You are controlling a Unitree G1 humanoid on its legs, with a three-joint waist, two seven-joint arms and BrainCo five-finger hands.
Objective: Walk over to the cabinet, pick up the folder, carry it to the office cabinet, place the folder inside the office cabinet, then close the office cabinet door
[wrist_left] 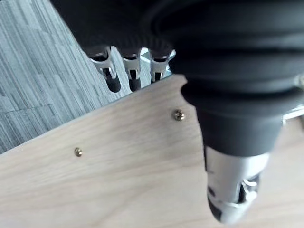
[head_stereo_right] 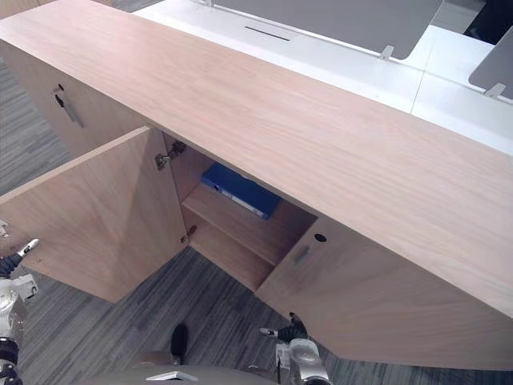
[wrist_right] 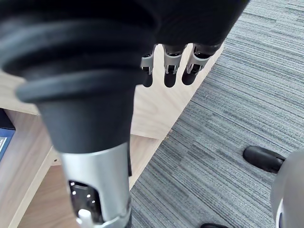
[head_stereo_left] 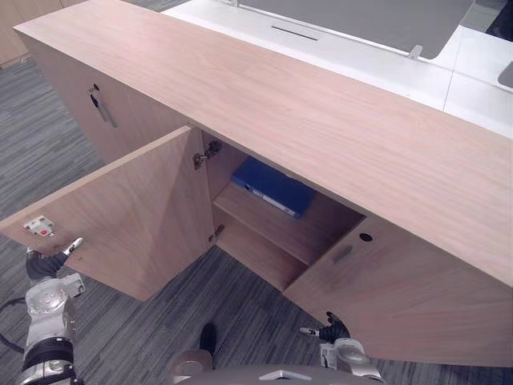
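Folder on the shelf inside the office cabinet. Open door juts over carpet. Left hand, fingers relaxed, lies at the door's free edge. Right hand, fingers straight, hangs before the cabinet's closed front.

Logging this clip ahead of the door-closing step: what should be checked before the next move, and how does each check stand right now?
1. Folder inside the cabinet, lying on the upper shelf: ok.
2. Folder set back from the shelf's front edge, out of the door's path: ok.
3. Door shut: not ok, it stands wide open.
4. Left hand at the door's outer edge, fingers straight: ok.
5. Left hand pressing on the door: cannot tell.
6. Right hand empty, low in front of the shut neighbouring door, outside the opening: ok.
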